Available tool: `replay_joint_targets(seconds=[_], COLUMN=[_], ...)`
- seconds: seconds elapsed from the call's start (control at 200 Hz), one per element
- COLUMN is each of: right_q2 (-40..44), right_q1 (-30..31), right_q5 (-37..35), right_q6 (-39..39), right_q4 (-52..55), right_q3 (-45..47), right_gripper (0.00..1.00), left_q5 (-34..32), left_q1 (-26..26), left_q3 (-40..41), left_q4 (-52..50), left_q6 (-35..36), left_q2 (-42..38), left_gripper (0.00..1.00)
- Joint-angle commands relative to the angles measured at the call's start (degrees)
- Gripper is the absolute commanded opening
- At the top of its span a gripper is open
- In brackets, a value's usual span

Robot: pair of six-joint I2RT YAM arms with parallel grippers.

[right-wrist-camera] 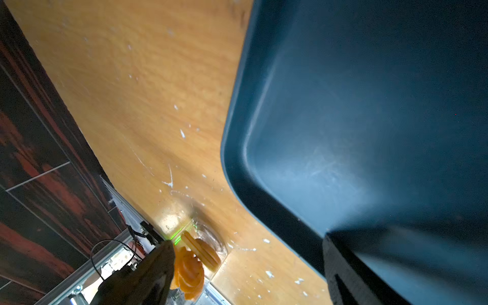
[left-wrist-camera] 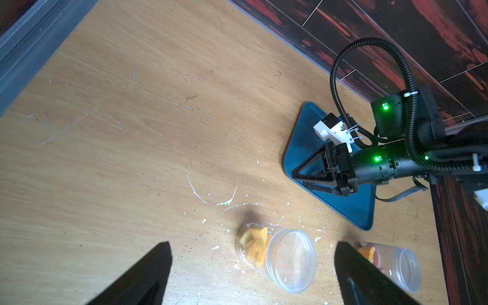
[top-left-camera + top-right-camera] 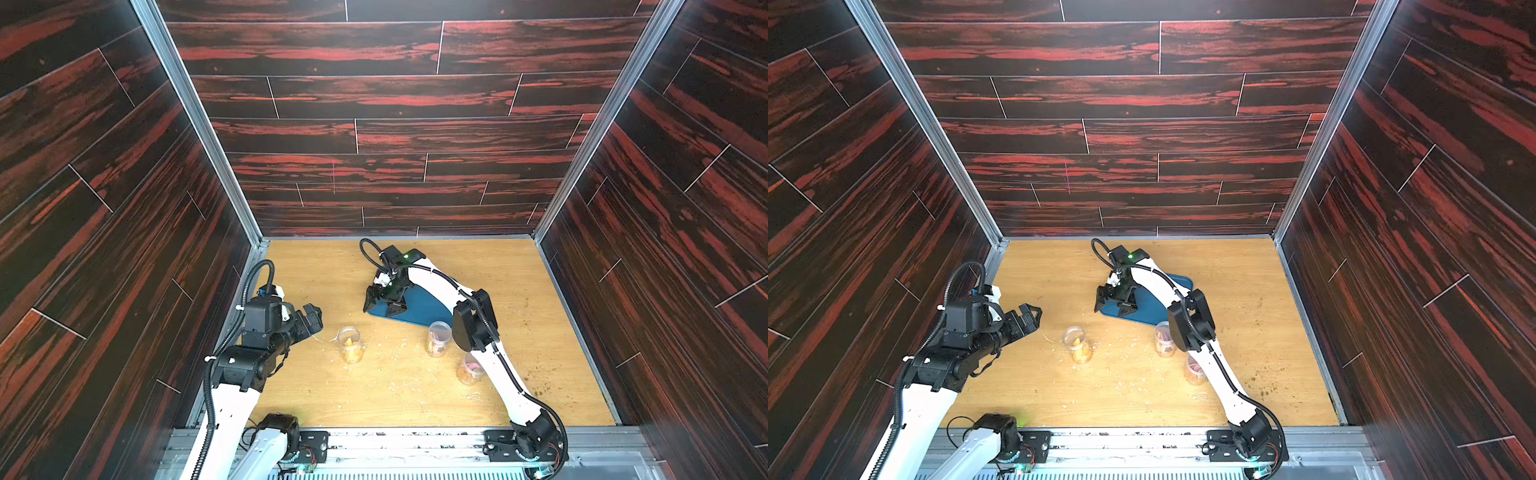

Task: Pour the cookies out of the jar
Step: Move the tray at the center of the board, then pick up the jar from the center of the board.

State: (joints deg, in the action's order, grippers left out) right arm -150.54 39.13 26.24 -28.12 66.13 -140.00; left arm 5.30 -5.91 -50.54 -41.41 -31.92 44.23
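Left wrist: jar [image 2: 290,260] w/ cookies [image 2: 254,247] (upright)

The left arm [image 3: 232,399] rises from its base at the near edge and folds at the elbow, its forearm lying level and aimed toward the middle. The left tool [image 3: 312,318] stands with its jaws spread wide and nothing between them. The right arm [image 3: 436,286] reaches far forward from its base and slants across toward the left arm's side. Its wrist bends down, and the right tool [image 3: 384,305] points downward, jaws parted and empty.
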Motion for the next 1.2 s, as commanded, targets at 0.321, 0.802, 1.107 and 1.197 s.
replay_joint_targets(seconds=[0.321,0.802,1.107,1.197], right_q2=[12.5,51.2,65.9,66.3], right_q1=[1.2,-1.1,-2.2,-2.0], right_q5=[-13.7,-32.3,-25.7,-24.7], right_q6=[1.9,4.8,0.0,-0.2], right_q4=[5.5,11.3,14.0,13.3], right_q3=[-8.9,25.8,45.9,48.3], right_gripper=[0.92,0.93,0.99,0.99], left_q5=[-0.2,3.7,6.6,7.1], left_q1=[-0.1,-1.1,-4.2,-4.4], left_q3=[-0.8,-4.9,-4.4,-3.3], left_q4=[0.6,12.1,13.4,13.4], left_q6=[0.3,-0.3,-1.0,-1.6], left_q2=[-1.0,4.1,7.3,7.5], left_gripper=[1.0,1.0,1.0,1.0])
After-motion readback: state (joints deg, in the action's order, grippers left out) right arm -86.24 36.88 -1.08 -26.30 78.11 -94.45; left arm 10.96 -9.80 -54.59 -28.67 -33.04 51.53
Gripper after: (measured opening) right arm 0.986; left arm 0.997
